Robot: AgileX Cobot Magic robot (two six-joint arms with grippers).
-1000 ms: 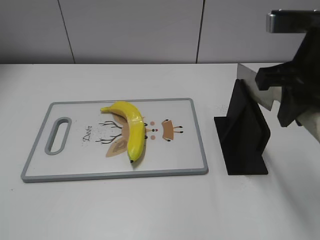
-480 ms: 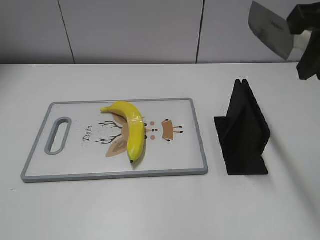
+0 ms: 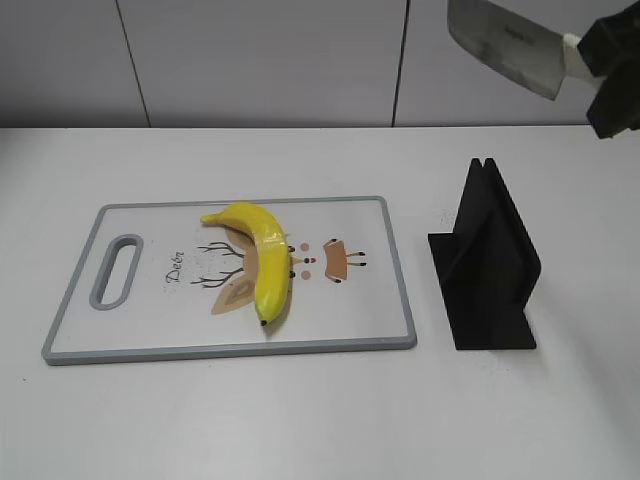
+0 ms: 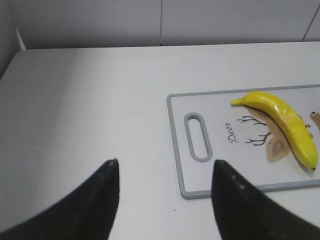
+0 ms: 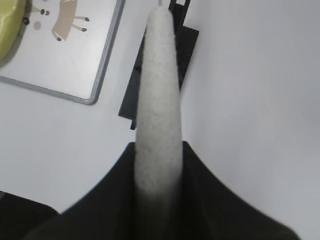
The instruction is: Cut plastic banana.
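Observation:
A yellow plastic banana (image 3: 262,258) lies on a white cutting board with a grey rim (image 3: 398,270); both also show in the left wrist view, the banana (image 4: 283,124) on the board (image 4: 174,130). My right gripper (image 3: 608,75) is shut on the white handle (image 5: 158,105) of a cleaver, whose steel blade (image 3: 503,40) is held high in the air above the black knife stand (image 3: 488,262). My left gripper (image 4: 164,172) is open and empty, above bare table left of the board.
The black knife stand (image 5: 182,55) stands on the white table right of the board and is empty. A grey panelled wall runs behind the table. The board has a handle slot (image 3: 117,271) at its left end.
My right gripper lifted the cleaver out of the knife stand, raised it high, and has now carried it a little to the left. The banana and board have not moved.

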